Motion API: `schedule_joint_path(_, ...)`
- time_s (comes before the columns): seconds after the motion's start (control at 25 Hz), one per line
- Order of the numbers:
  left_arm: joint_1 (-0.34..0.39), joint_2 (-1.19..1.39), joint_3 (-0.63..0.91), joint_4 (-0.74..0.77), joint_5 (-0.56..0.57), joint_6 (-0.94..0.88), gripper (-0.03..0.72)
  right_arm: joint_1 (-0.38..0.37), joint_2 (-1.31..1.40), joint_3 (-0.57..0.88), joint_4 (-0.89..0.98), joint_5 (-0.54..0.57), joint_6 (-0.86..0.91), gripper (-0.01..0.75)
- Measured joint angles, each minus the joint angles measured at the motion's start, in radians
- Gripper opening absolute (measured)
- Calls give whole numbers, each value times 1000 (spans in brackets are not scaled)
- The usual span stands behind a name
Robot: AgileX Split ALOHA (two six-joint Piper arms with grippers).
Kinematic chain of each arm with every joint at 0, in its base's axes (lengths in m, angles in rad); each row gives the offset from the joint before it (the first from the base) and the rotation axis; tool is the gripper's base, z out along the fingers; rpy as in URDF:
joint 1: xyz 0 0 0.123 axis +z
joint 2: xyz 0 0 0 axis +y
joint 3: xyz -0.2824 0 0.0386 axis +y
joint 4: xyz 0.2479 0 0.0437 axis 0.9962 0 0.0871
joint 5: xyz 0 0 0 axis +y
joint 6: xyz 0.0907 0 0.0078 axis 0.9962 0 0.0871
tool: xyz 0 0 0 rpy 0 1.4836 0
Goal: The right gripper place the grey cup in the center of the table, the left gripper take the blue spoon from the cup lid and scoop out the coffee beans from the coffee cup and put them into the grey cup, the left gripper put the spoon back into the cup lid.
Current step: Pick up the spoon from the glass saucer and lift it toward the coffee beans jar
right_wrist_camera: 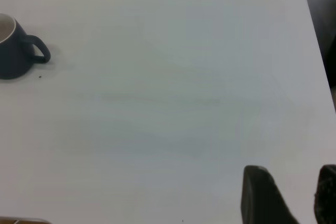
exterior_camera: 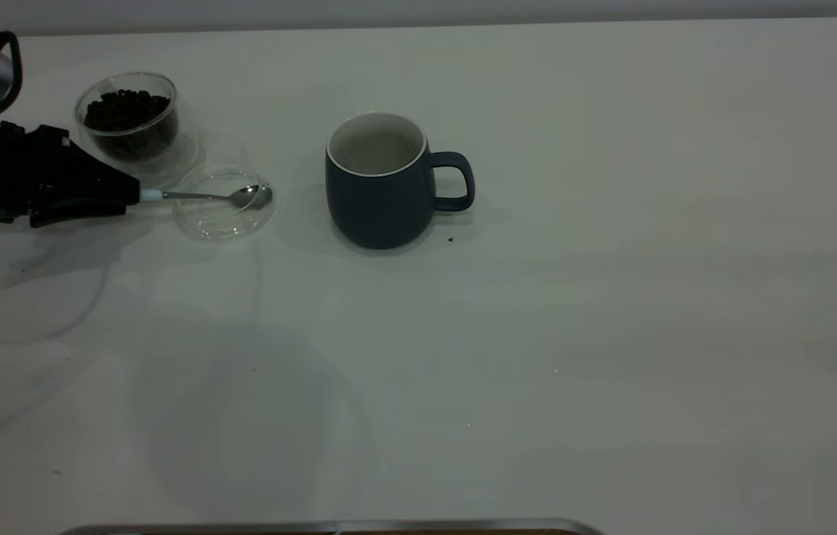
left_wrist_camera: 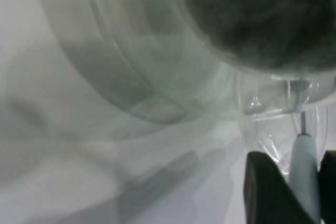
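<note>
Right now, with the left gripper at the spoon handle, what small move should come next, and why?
Probably lift the blue spoon clear of the cup lid. The left gripper is closing on its handle while the bowl lies in the lid, the grey cup stands empty mid-table, and the coffee cup holds the beans.

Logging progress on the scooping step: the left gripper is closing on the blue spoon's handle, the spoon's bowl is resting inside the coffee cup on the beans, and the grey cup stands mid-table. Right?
Not quite. The exterior view shows the blue spoon's bowl lying in the cup lid, not in the coffee cup. The left gripper is closing on its handle, and the grey cup stands mid-table.
</note>
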Motion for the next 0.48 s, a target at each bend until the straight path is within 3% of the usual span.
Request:
schedule_joint_path(0.2,0,0,0,-8,58,0,138,0,0,0,0,0,0,281)
schedule_joint_path(0.48,0,1,-1,-7,40,4,134,0,0,0,0,0,0,281)
